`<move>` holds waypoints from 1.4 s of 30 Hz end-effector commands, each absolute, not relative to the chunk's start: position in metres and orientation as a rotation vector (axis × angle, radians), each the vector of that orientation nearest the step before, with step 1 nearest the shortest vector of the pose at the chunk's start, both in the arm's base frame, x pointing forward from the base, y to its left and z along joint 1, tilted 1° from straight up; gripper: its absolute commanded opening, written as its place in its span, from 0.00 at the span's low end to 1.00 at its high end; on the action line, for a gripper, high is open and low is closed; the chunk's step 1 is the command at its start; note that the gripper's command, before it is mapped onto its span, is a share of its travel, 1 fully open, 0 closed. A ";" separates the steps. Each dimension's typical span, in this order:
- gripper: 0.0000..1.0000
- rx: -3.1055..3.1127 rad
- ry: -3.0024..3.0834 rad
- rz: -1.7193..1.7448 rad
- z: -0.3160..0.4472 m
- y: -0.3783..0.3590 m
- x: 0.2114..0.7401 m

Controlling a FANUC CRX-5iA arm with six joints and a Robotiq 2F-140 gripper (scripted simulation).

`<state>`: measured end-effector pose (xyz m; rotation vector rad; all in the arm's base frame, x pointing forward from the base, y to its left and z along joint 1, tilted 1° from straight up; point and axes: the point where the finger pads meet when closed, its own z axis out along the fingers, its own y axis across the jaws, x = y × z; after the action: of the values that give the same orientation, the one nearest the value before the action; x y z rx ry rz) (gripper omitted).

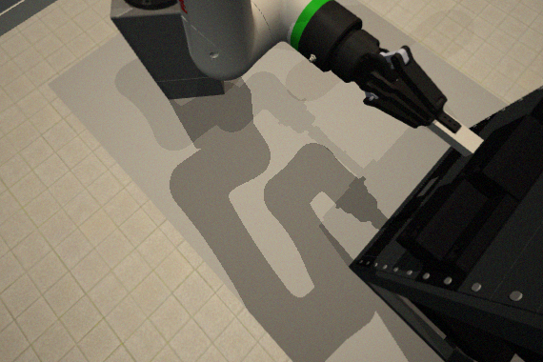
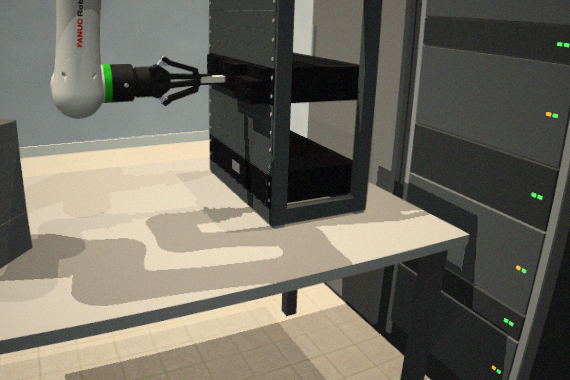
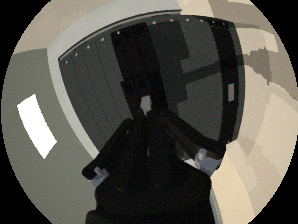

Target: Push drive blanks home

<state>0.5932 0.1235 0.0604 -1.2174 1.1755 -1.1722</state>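
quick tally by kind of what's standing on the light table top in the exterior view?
Black open-frame rack: 1
Dark chassis units mounted in the rack: 2
White robot arm with shut black hand: 1
Dark grey box at the table's left edge: 1
Total: 5

In the exterior view the rack (image 2: 280, 102) stands on the tabletop (image 2: 390, 242), toward its 3 o'clock end. The storage chassis (image 2: 300, 83) sits inside the rack at upper mid height, and a second unit (image 2: 310, 172) sits below it, near the rack's foot. The arm (image 2: 75, 52) hangs at 9 o'clock of the rack, reaching level toward 3 o'clock. Its claw (image 2: 220, 80), fingers together with nothing between them, has its tips at the chassis front. A tall cabinet (image 2: 490, 152) stands off the tabletop at 3 o'clock, behind the rack. In the top view the arm's base (image 1: 157, 45) lies at 10 o'clock, the rack (image 1: 452, 250) at 4 o'clock, the claw (image 1: 459, 135) between them.
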 end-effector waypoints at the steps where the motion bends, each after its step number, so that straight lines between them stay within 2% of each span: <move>1: 0.00 -1.217 1.174 -1.172 0.061 0.124 0.594; 42: 0.00 -1.217 1.174 -1.172 0.061 0.124 0.604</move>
<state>0.6025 0.1243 0.0607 -1.2175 1.1746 -1.1718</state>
